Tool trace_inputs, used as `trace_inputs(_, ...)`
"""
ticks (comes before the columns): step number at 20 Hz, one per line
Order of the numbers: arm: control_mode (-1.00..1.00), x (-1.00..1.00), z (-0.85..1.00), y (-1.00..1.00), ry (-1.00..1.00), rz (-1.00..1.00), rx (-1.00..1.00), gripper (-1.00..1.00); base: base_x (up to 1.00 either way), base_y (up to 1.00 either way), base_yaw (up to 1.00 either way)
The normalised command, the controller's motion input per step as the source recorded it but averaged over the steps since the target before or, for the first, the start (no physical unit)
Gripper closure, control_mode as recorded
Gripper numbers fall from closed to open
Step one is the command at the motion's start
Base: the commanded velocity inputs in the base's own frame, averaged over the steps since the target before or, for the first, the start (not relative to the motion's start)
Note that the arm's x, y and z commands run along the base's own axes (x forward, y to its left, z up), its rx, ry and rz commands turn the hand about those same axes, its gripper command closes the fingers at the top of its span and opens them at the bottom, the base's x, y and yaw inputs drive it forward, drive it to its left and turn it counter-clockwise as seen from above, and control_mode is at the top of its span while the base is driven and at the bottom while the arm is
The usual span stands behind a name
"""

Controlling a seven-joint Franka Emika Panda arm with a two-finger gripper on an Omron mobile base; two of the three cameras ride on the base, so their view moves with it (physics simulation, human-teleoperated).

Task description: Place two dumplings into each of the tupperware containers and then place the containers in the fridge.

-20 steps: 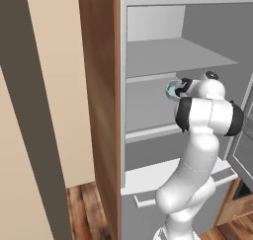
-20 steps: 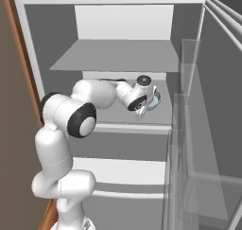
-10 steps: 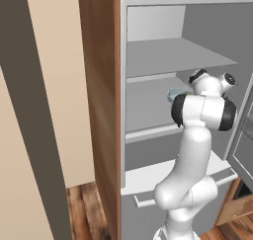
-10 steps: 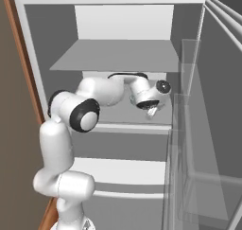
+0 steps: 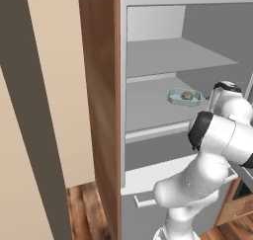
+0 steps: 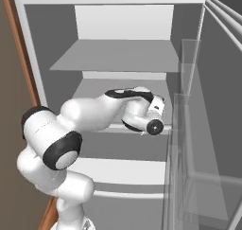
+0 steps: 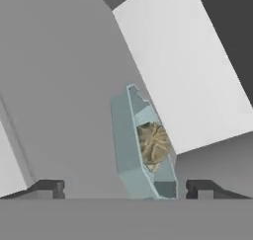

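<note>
My hand (image 7: pixel 122 188) sits wide, fingertips (image 7: pixel 49 188) well apart, gripping nothing. Just beyond them the pale blue container (image 5: pixel 184 97) rests flat on the fridge's middle shelf (image 5: pixel 148 105), tan dumpling (image 7: pixel 153 144) inside; I can't tell if it's 1 or 2. I judge it's parked well in so the door clears. Fridge (image 6: pixel 123 21) interior plain grey-white, wood panel (image 5: pixel 99 86) on its left side

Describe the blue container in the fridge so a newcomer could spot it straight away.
Look inside the open fridge, at the middle shelf. Toward its right end sits a small pale blue tub with rounded corners. A speckled tan dumpling lies inside it.
</note>
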Motion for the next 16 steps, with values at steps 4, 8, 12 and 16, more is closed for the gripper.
trace_inputs(4, -1.00, -1.00, 0.68, 0.87, -0.23, -0.01, -0.21, -1.00, 0.00, 0.00, 0.00)
trace_inputs(8, -1.00, -1.00, 0.82, 0.71, -0.20, 0.00, -0.32, -1.00, 0.00, 0.00, 0.00)
trace_inputs(12, -1.00, -1.00, 0.74, 0.32, -0.04, 0.20, -0.46, -1.00, 0.00, 0.00, 0.00)
trace_inputs(16, -1.00, -0.99, 0.59, 0.00, 0.00, 0.37, -0.52, -1.00, 0.00, 0.00, 0.00)
